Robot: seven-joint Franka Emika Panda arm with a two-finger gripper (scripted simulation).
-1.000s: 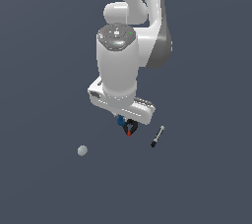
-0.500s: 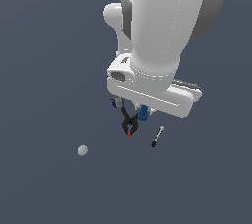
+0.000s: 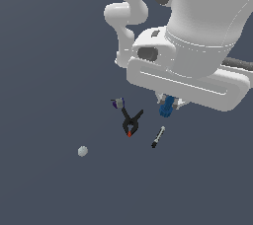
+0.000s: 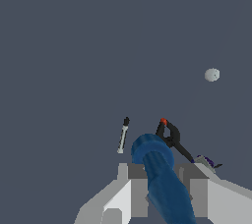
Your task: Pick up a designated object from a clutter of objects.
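Observation:
The bright blue stubby cylinder (image 3: 167, 106) hangs under the white hand in the exterior view, lifted clear of the floor. In the wrist view the blue cylinder (image 4: 160, 179) sits between the two grey fingers (image 4: 129, 188), which are shut on it. My gripper (image 3: 169, 104) is mostly hidden by the large white arm in the exterior view; in the wrist view the gripper (image 4: 160, 188) is closed around the blue piece. Below lie the black clamp with red tip (image 3: 131, 122), the purple-grey piece (image 3: 118, 103), the thin black-and-grey stick (image 3: 157, 137) and the pale grey ball (image 3: 82, 151).
The floor is a flat dark grey-blue surface (image 3: 49, 46). The white arm body (image 3: 197, 31) fills the upper part of the exterior view's right. In the wrist view the clamp (image 4: 170, 137), stick (image 4: 123, 137), ball (image 4: 212, 74) and purple-grey piece (image 4: 206, 161) show beyond the fingers.
The arm has risen toward the camera and now looks much larger. The blue piece has come up off the floor with the gripper, away from the clamp. The other items have not moved.

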